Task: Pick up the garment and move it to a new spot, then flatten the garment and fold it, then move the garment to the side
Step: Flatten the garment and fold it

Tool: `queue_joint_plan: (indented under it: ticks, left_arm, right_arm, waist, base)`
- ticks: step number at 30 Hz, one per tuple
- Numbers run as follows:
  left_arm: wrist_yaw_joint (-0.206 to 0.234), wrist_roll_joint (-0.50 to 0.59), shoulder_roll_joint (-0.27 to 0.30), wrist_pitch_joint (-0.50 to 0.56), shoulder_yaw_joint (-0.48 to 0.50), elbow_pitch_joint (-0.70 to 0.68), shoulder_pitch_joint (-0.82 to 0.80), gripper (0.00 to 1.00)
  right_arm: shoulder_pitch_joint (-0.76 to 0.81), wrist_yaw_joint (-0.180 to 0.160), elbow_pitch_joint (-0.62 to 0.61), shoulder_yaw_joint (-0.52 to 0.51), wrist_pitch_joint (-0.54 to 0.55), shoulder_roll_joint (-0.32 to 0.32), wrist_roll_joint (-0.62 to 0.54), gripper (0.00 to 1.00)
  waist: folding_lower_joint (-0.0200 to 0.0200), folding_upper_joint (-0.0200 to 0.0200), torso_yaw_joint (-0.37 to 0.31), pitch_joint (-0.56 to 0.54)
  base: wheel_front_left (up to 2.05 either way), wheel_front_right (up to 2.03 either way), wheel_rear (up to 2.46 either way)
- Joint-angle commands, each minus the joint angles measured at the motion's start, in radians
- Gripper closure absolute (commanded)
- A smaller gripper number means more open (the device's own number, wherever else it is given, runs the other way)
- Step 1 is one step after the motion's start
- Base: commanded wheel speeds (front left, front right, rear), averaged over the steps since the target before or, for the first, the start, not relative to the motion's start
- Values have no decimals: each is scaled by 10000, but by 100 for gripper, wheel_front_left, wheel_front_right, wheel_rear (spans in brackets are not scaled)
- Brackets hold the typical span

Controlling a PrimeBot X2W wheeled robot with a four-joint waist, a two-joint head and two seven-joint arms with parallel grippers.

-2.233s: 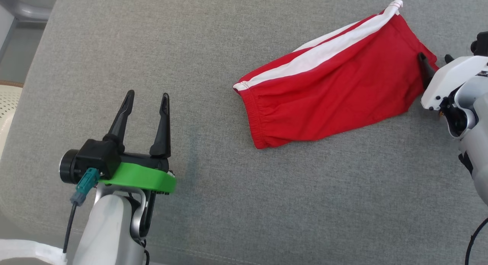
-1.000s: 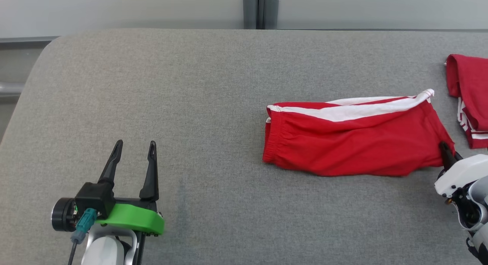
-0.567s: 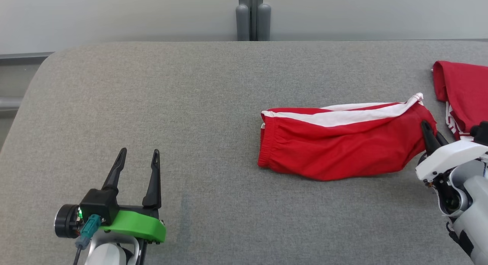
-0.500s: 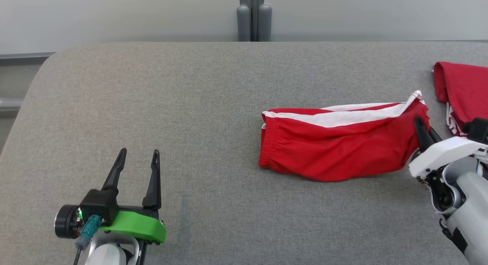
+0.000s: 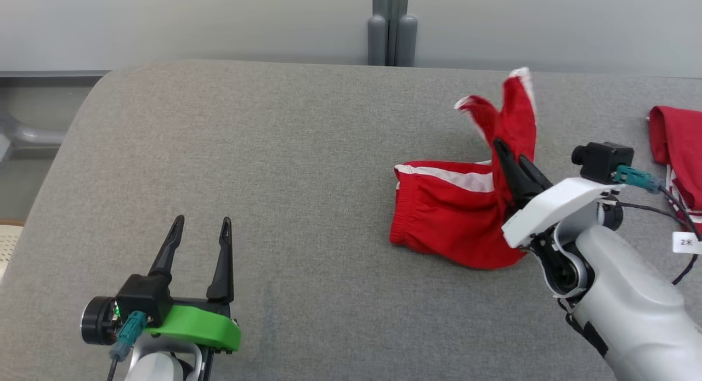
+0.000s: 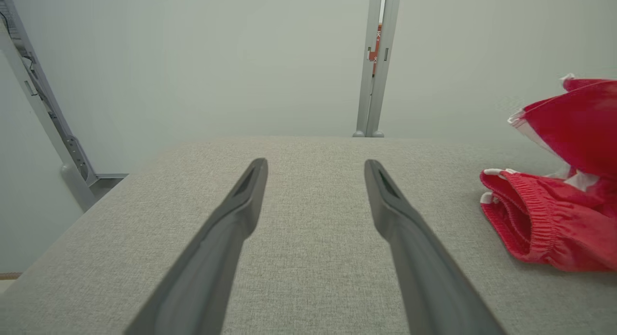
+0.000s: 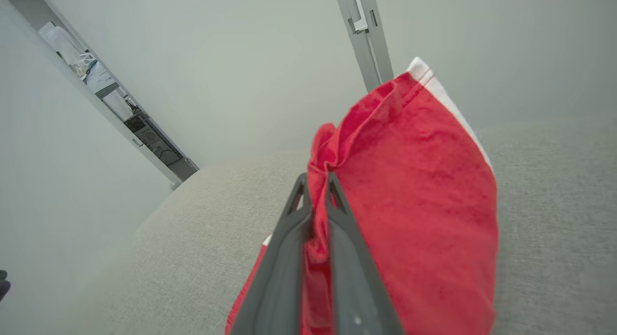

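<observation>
One red garment (image 5: 455,227) is pinched between the pressed-together fingers of the right gripper (image 5: 513,160), its leg end lifted. Two grippers show; the left gripper (image 5: 200,236), fingers spread, sits well apart from the garment.

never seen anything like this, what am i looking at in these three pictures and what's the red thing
It is a two-armed robot working over a grey padded table. The head view looks down from the robot's head. The other two come from cameras on its wrists, looking along each gripper's two dark fingers. The left gripper is open and holds nothing, over bare table. The right gripper is shut on one end of the red shorts, which have a white stripe. That end is lifted, while the waistband end lies on the table. A second red garment lies at the far right.
</observation>
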Motion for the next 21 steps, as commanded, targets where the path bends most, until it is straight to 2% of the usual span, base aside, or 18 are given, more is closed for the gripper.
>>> queue_joint_plan:
  ticks: [1,6,20,21]
  left_arm:
    - [-19,-80,19,-26,-20,-3,70,0]
    - [21,-216,19,-26,-98,-16,52,0]
    - [136,-380,19,-26,-340,29,-68,0]
    - [143,-382,19,-26,-342,30,-62,0]
  right_arm:
    - [198,-4,-139,108,80,75,-132,100]
    - [617,-4,-466,480,337,388,-480,100]
    - [1498,-4,143,1274,272,1121,-1054,100]
    - [1516,-4,152,1263,182,1151,-986,74]
  waist:
    - [0,0,202,-25]
    - [0,0,512,55]
    - [0,0,845,238]
    - [0,0,829,231]
  base:
    - [0,0,0]
    - [0,0,0]
    - [0,0,0]
    - [0,0,0]
